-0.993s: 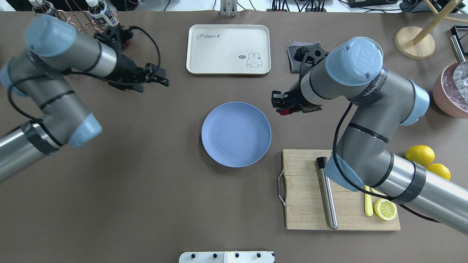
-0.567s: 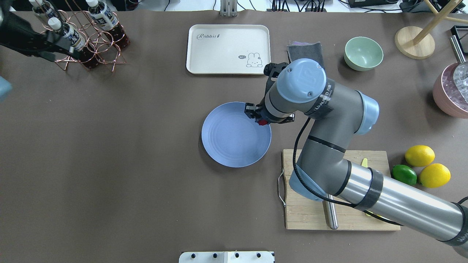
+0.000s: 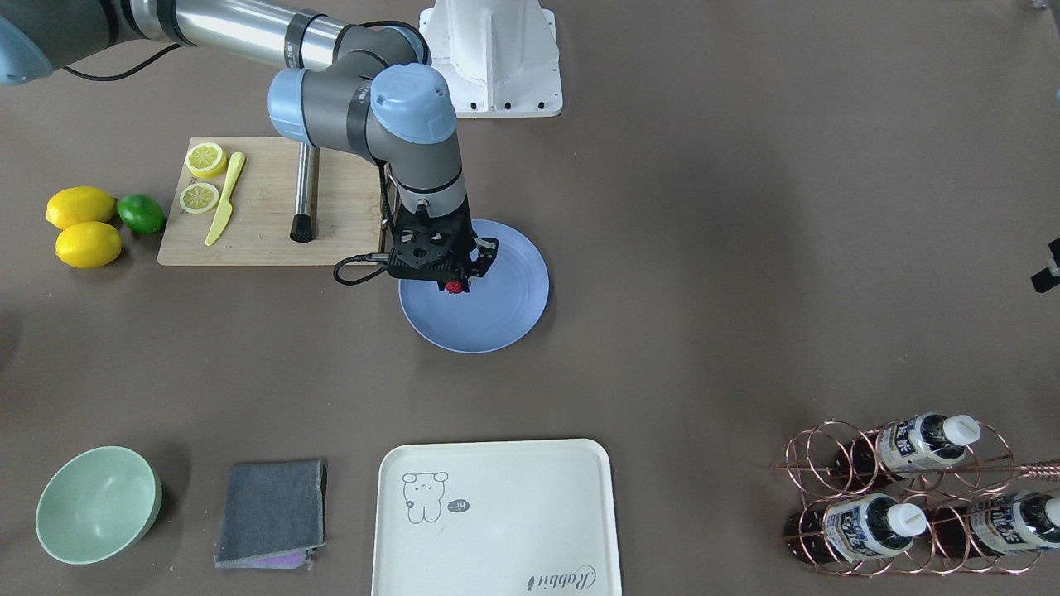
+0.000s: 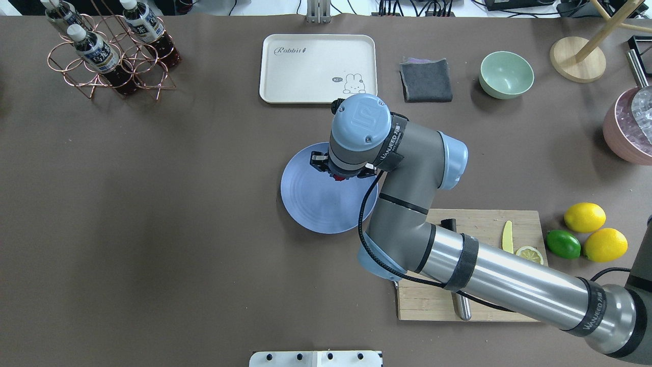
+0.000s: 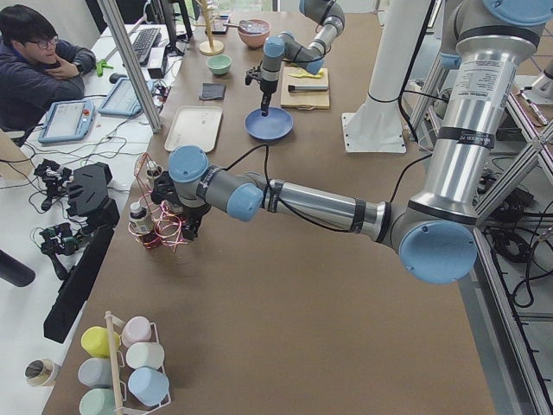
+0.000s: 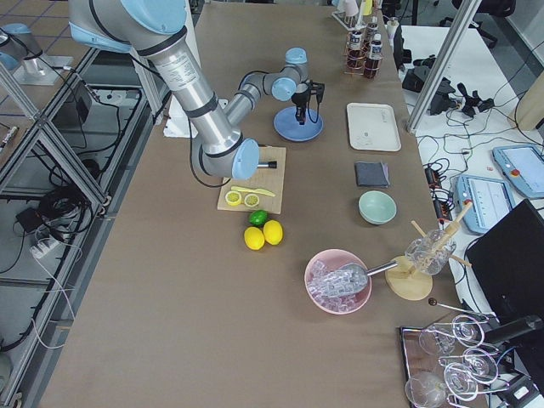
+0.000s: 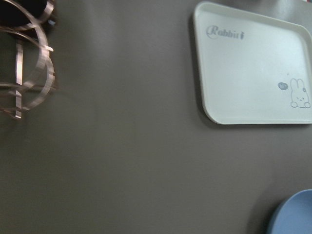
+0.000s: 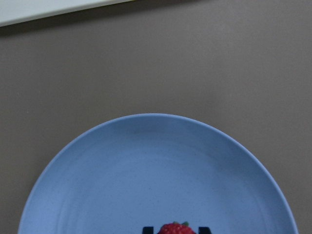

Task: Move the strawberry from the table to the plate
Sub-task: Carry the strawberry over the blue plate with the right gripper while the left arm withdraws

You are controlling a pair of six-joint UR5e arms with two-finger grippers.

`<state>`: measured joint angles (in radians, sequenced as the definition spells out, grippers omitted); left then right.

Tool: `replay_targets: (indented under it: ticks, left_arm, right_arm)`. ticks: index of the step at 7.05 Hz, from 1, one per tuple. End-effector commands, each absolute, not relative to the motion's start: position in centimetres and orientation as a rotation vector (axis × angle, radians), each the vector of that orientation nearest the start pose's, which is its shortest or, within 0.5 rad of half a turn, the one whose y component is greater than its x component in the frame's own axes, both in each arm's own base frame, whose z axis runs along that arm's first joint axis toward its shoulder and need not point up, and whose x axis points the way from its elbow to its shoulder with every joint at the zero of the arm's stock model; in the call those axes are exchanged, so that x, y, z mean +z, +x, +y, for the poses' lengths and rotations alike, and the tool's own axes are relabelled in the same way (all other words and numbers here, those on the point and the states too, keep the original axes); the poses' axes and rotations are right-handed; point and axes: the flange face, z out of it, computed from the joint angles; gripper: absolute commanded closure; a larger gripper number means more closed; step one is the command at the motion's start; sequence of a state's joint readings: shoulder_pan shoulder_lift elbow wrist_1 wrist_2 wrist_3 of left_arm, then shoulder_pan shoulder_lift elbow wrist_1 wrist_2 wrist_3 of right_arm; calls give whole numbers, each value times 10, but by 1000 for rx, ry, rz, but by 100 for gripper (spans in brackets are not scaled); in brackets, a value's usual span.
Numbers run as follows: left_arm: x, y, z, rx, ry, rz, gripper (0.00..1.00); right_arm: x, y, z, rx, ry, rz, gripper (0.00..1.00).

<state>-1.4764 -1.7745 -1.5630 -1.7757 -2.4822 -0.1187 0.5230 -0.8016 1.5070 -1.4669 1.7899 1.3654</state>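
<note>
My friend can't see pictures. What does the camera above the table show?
The robot's right gripper holds a small red strawberry over the blue plate in the middle of the brown table. Beyond the plate lie a cream tray, a grey cloth and a green bowl; a cutting board, two lemons and a lime are on the right.

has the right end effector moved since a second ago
Yes. In the overhead view the right end effector went left, from right of the plate to above its far half, holding the strawberry.
</note>
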Motion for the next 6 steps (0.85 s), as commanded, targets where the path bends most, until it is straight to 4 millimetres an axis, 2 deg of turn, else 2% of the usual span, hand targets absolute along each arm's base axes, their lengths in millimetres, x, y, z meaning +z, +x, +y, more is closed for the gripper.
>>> replay_targets:
  ticks: [1,4,5,6]
  left_arm:
    - [532,-17,-583,161,267,922,2]
    - [532,-18,-583,157,266,920,2]
    - [533,-19,-583,155,265,919,2]
    - [532,-19,-583,155,267,917,2]
  right_arm:
    - [207,-607,-452,186,88,-810,100]
    - [212,-619,-446,174,100,-795,100]
    - [211,-619,-446,171,108,-810,88]
    - [216,-618,-447,169,112,-810,1]
